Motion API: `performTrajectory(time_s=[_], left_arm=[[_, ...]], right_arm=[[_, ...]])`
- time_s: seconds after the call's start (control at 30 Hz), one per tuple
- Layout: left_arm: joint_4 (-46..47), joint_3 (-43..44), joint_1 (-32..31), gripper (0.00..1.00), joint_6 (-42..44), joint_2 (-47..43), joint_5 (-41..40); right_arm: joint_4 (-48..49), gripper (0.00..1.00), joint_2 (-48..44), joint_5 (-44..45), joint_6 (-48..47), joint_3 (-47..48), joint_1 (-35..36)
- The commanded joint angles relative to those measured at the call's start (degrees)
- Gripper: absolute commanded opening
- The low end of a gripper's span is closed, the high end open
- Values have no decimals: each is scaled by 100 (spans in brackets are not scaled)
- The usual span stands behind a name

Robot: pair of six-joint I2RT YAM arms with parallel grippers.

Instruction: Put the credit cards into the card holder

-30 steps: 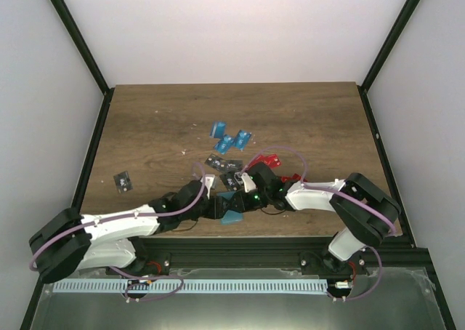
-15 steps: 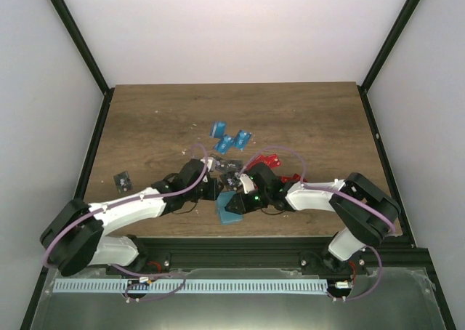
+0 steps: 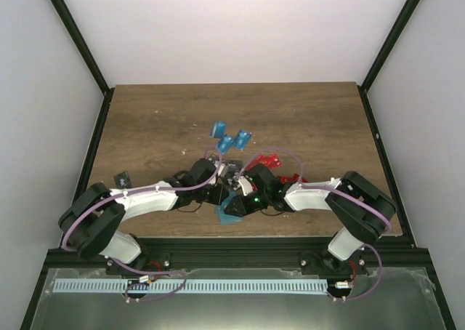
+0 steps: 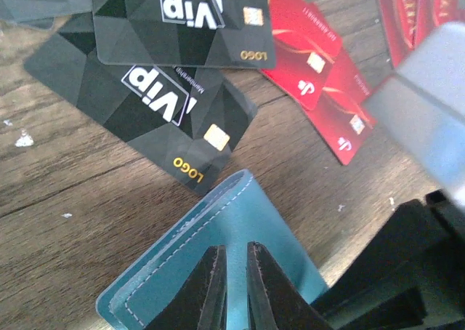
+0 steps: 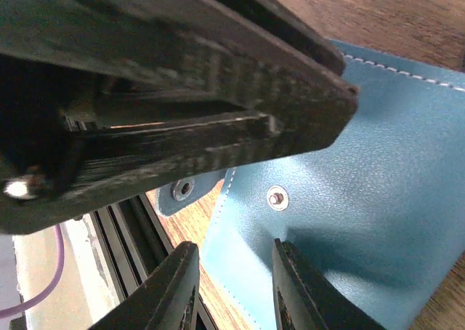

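The left hand (image 4: pixel 234 272) has swung in, pinching the card holder (image 4: pixel 240 224); the right hand (image 5: pixel 229 286) is partly open at its other edge.

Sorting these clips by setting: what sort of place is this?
Probably a lab robot test cell, not a home or shop: a wooden table boxed in by plain white walls and a black frame, with two arms bolted at its near edge.

We count one teal card holder (image 4: pixel 240 228), two black cards (image 4: pixel 156 105) fully shown, at least four red cards (image 4: pixel 309 50).
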Motion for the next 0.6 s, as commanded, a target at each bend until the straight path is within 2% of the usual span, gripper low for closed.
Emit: performTrajectory(time_s=[0.0,0.23,0.57], left_arm=[[70,-46,40,9,124,169,-81],[55,-358,41,4,53,43,-358],[253,-797,42,4,-159,-294,-371]], right_arm=[[-142,31,68,55,-214,28,81],[-192,30,19,62,-258,104,79],[-428,30,-139,314,-114,545,276]])
